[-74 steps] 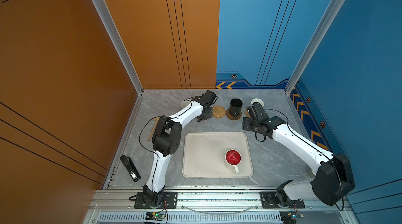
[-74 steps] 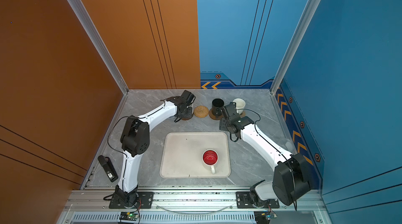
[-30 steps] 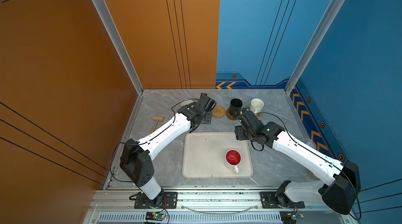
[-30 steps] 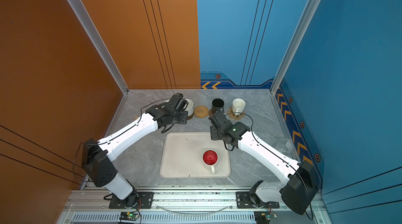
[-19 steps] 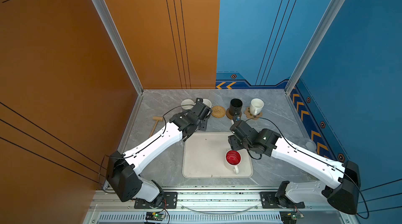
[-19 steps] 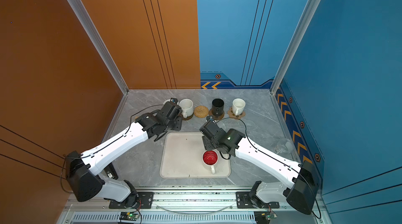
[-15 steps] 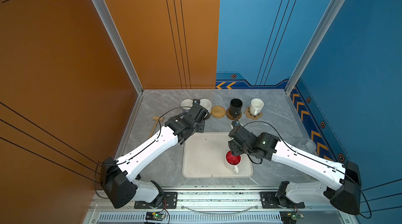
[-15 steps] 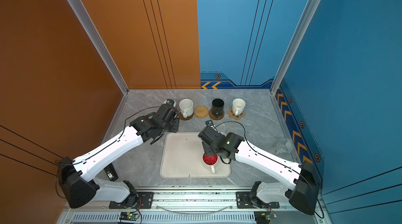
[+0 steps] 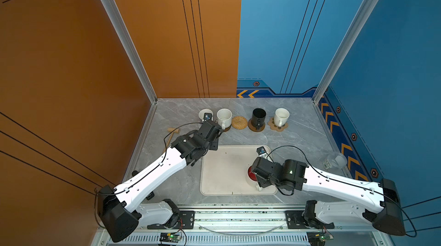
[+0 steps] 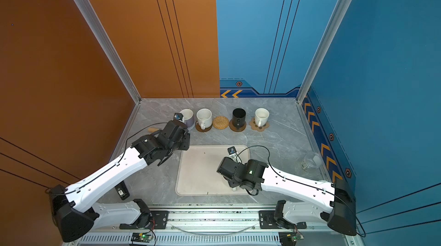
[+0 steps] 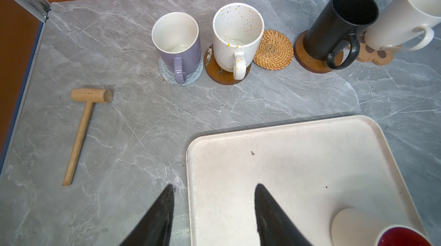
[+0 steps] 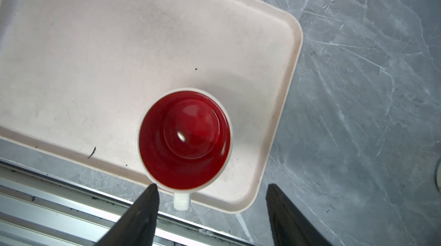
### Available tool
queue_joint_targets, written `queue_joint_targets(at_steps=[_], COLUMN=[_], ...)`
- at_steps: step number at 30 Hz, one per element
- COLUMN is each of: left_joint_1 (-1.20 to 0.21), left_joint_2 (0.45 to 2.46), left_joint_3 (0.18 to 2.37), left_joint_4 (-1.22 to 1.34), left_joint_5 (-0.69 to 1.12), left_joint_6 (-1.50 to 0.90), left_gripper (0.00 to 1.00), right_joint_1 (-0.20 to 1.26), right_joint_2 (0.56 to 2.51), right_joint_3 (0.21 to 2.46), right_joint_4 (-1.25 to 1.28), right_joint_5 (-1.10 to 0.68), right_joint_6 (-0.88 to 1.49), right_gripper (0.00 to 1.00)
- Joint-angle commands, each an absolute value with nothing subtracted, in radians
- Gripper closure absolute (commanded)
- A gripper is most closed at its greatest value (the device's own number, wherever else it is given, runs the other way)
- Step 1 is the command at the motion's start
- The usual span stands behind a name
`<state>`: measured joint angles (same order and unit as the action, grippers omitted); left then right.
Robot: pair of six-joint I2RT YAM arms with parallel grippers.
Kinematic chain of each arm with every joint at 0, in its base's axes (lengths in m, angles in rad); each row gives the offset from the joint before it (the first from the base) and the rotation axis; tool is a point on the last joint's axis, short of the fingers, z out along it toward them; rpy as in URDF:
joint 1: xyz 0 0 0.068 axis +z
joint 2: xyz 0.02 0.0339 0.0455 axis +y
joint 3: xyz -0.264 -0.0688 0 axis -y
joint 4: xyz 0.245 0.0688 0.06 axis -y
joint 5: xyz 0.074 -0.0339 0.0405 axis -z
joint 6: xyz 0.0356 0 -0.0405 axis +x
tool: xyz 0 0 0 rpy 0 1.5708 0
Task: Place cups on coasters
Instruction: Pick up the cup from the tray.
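**Right wrist view: red-lined mug on tray, four mugs seated on coasters**

Right wrist view checked first. Found the white mug with red inside [image 12: 185, 139] upright on the cream tray [image 12: 95, 41], near the tray corner on the robot's right and nearest the robot, handle toward the robot. Recorded the right gripper [image 12: 212, 186] released and empty, jaws spread wide, hanging above the handle side of that mug. Noted one fingertip close by the rim; unable to confirm contact.

Left wrist view checked next. Recorded the left gripper [image 11: 214, 187] released, jaws apart with nothing between them, poised over the tray's edge, one fingertip above the grey marble table [image 11: 262, 103] and one above the tray.

Along the far side of the table, confirmed in both top views, logged from the robot's left to right:
- lavender mug [image 11: 177, 41] upright on the grey-white woven coaster [image 11: 193, 77];
- speckled white mug [image 11: 236, 34] upright on the glossy brown coaster [image 11: 219, 75];
- tan rattan coaster [image 11: 273, 50], top face fully exposed, just beside the glossy brown one;
- matte black mug [image 11: 338, 25] upright on the plain brown coaster [image 11: 307, 62];
- cream-white mug [image 11: 405, 15] upright on the paw-shaped coaster [image 11: 374, 57].

Also logged a wooden mallet [image 11: 81, 132] lying flat, apart from the lavender mug, and a clear jar [image 9: 335, 161] near the right wall.
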<state>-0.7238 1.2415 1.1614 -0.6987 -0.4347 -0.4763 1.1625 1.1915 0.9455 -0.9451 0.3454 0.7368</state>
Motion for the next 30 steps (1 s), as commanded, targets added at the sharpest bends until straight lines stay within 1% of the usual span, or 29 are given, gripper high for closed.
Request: queue_joint_targets(at_steps=[1, 8, 12, 17, 23, 30], left_joint_1=[-0.738, -0.739, -0.739, -0.739, -0.739, -0.739], left_joint_2=[1.222, 1.224, 1.224, 1.223, 1.228, 1.233], left_joint_3=[1.147, 1.135, 1.126, 1.122, 1.122, 1.125], left_joint_4=[-0.706, -0.705, -0.706, -0.706, -0.706, -0.706], left_joint_5=[-0.464, -0.471, -0.473, -0.471, -0.469, -0.474], left_joint_6=[-0.497, -0.499, -0.500, -0.502, -0.505, -0.502], left_gripper=[0.45, 0.45, 0.45, 0.45, 0.45, 0.45], right_joint_1=[1.205, 1.278, 1.292, 1.289, 1.257, 1.235], right_joint_2=[1.174, 1.207, 1.241, 1.240, 1.223, 1.267], right_joint_3=[0.913, 0.881, 0.867, 0.834, 0.793, 0.781], right_joint_4=[-0.997, -0.997, -0.978, -0.921, -0.863, -0.804], right_joint_5=[0.372, 0.378, 0.372, 0.353, 0.325, 0.282], right_joint_6=[0.815, 0.877, 0.882, 0.878, 0.868, 0.836], right_gripper=[0.31, 0.33, 0.35, 0.39, 0.39, 0.40])
